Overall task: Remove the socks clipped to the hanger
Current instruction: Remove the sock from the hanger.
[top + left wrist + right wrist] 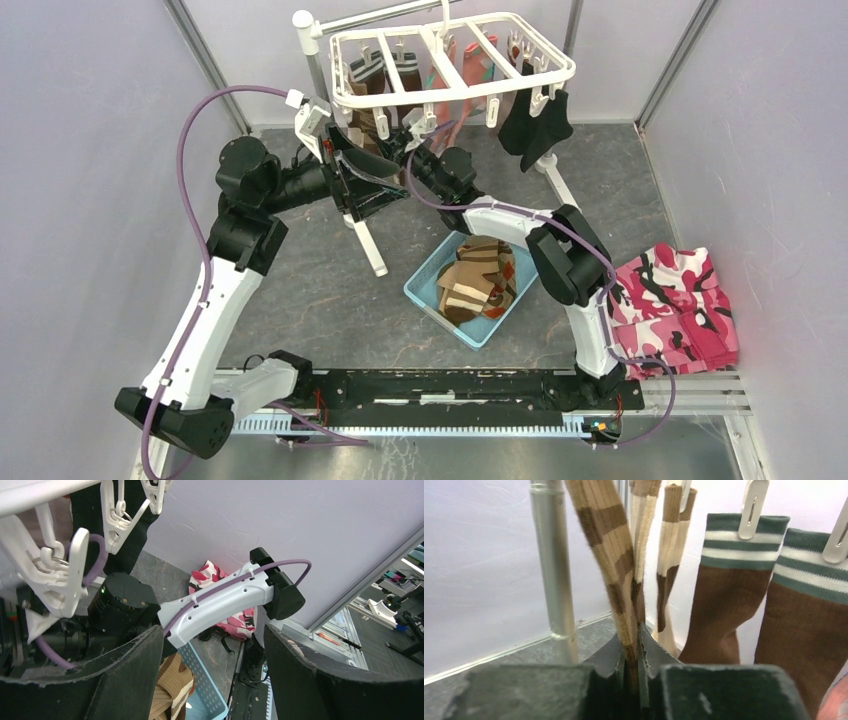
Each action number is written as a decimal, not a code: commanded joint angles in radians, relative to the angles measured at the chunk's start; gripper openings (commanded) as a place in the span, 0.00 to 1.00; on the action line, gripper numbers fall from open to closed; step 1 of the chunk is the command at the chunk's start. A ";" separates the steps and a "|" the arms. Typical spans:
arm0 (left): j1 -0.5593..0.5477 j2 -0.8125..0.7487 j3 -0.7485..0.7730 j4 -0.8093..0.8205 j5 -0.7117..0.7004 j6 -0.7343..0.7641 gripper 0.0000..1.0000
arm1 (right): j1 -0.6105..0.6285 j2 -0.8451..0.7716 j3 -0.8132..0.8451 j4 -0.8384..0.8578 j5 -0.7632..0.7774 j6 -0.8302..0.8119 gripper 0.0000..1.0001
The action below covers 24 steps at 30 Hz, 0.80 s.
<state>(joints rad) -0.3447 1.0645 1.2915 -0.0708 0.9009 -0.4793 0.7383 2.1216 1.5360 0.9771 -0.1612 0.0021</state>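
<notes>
Though hanging, sock (610, 555) (in right pincer (637, 647))

Grey bench (300, 300) and its load.
Light blue basket (425, 270) mid-bench; camouflage cloth heap (675, 300) at the right edge; stand's white feet (368, 248) toward the far edge.

No legible text or markings anywhere

White cross-barred rectangular hanger (452, 90), suspended level. Hanging beneath it: a brown-tan striped sock (609, 540), two clipped brown socks (729, 595) with green-white cuffs, a black sock (535, 125) at the right corner. Loose striped socks (480, 282) lie heaped below.
</notes>
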 commanded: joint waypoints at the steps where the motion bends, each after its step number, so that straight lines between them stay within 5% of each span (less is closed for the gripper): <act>1: -0.004 -0.039 0.021 -0.094 -0.004 0.094 0.87 | -0.002 -0.101 -0.069 0.110 -0.157 0.115 0.01; 12: -0.002 -0.160 -0.005 -0.300 -0.053 0.242 0.91 | -0.011 -0.489 -0.469 0.123 -0.272 0.316 0.00; 24: -0.002 -0.182 -0.045 -0.291 -0.111 0.281 0.91 | -0.038 -0.847 -0.672 -0.179 -0.297 0.318 0.01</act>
<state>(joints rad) -0.3447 0.8871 1.2690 -0.3733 0.8234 -0.2543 0.7136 1.3609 0.9035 0.8970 -0.4198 0.3004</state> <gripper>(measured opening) 0.907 0.015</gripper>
